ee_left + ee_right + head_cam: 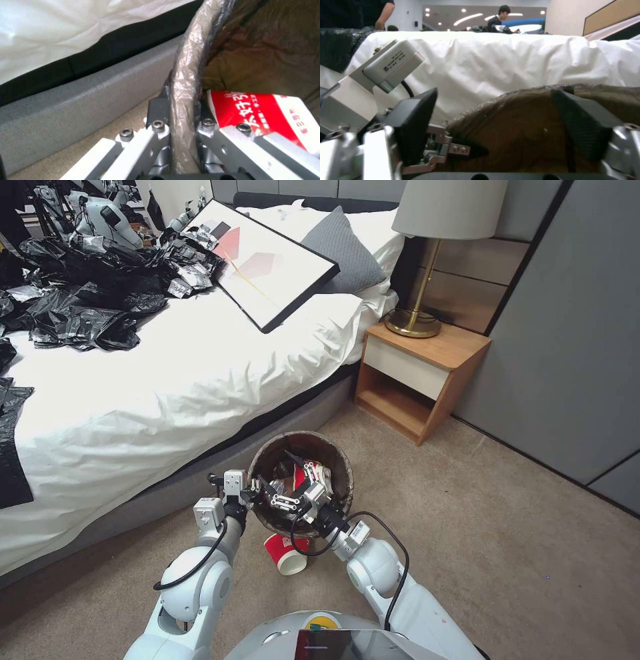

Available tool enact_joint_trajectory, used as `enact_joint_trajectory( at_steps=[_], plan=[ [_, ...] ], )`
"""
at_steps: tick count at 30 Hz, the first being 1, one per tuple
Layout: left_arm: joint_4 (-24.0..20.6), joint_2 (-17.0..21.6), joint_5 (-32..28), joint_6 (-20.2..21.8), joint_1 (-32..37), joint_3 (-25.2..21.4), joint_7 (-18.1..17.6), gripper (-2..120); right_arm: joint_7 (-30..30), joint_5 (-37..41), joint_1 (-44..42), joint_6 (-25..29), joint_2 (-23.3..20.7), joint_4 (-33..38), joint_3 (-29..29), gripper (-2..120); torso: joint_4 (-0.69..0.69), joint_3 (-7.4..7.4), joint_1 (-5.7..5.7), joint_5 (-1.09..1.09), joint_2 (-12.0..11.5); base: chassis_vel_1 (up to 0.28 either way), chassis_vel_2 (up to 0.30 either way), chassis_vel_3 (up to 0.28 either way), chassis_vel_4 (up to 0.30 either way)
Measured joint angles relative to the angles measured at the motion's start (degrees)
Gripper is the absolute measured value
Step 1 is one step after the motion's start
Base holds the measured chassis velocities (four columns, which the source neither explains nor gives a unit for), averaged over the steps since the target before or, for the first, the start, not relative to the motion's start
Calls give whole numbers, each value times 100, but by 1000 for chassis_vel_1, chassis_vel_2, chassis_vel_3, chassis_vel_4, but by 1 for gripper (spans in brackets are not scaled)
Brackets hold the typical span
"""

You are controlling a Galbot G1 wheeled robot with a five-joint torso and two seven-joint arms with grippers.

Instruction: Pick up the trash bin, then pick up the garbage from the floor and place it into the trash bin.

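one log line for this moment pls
left gripper: shut on trash bin rim, holding it off the carpet | right gripper: open over bin | in bin: red cup | floor: red paper cup

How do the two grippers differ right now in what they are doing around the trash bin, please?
The left gripper is shut on the trash bin rim, one finger inside and one outside; the right gripper is open, holding nothing. The left gripper sits at the rim's edge, while the right gripper hangs over the bin's mouth. Both are at the bin, beside the bed.
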Motion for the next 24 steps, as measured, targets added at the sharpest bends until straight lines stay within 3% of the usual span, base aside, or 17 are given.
enact_joint_trajectory(
  at_steps=[6, 14, 19, 24],
  plan=[
    [0, 12, -4, 0, -1, -4, 1, 2, -5, -8, -9, -2, -6, 26, 18, 100, 0, 0, 0, 0, 0, 0, 0, 0, 0],
    [5, 39, -10, 7, -10, -5, 2, 2, -12, -2, -56, -12, -31, 379, 136, 100, 0, 0, 0, 0, 0, 0, 0, 0, 0],
    [19, 55, -15, 13, -13, -19, 2, 2, 1, 39, -68, -71, -42, 938, 290, 100, 0, 0, 0, 0, 0, 0, 0, 0, 0],
    [42, 66, -18, 14, -13, -50, 7, 2, 346, 80, -169, -253, -15, 1923, 762, 100, 0, 0, 0, 0, 0, 0, 0, 0, 0]
  ],
)
